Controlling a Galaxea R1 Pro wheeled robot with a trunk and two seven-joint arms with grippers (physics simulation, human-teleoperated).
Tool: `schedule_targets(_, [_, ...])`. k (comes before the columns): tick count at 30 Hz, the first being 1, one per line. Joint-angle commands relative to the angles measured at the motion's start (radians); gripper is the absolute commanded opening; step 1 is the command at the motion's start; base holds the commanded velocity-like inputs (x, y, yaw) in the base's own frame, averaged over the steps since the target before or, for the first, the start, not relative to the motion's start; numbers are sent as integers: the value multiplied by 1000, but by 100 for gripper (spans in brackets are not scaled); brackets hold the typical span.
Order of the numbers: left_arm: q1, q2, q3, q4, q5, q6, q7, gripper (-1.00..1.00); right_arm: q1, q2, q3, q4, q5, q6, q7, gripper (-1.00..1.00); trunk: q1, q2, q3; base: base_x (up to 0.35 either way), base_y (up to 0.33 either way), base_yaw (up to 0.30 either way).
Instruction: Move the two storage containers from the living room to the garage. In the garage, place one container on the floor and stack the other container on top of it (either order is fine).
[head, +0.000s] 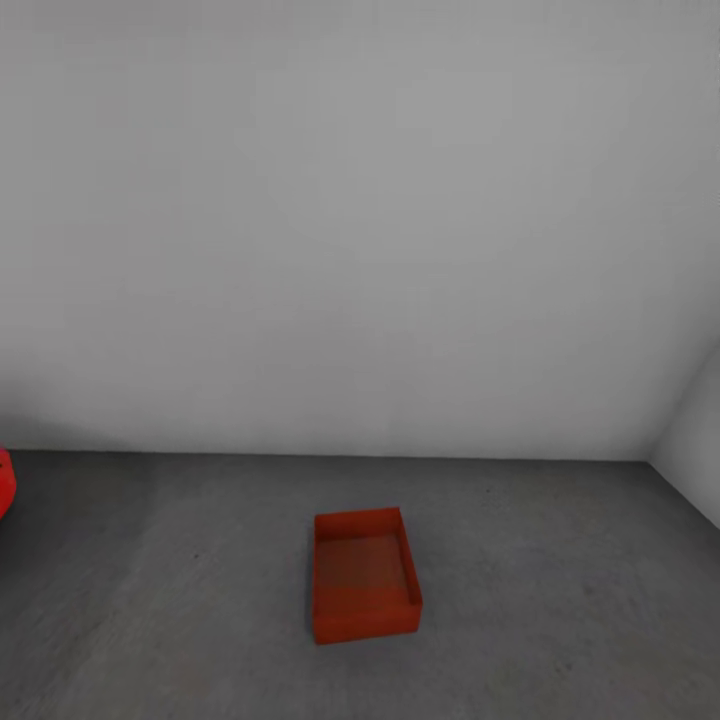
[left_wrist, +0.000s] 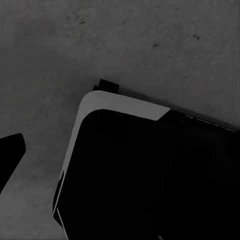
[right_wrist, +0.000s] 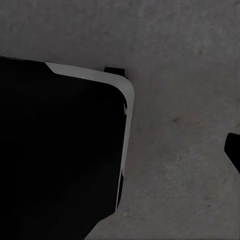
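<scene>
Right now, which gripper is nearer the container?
Neither clearly: container sits dead ahead, centred. Both wrist views look down at the robot base and concrete, so both arms likely hang beside the base.

Both wrists aimed down past the black, white-edged base (left_wrist: 150, 175), one dark tool finger (left_wrist: 9, 155) at each view's edge.

Base (left_wrist: 150, 175): black body, rounded corner, pale grey edge trim. Small black block (left_wrist: 107, 85) juts past the corner. Same base (right_wrist: 55, 150) on right wrist view.
</scene>
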Motion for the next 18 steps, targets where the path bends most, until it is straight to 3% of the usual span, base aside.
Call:
schedule_targets(1, [-1, 0, 0, 1, 6, -1, -3, 100, -1, 0, 6, 3, -10, -6, 6, 100, 0, -1, 0, 0, 0, 0])
schedule_targets(18, [-1, 0, 0, 1, 6, -1, -3, 100, -1, 0, 6, 3, -11, -6, 6, 100, 0, -1, 28, 0, 0, 0])
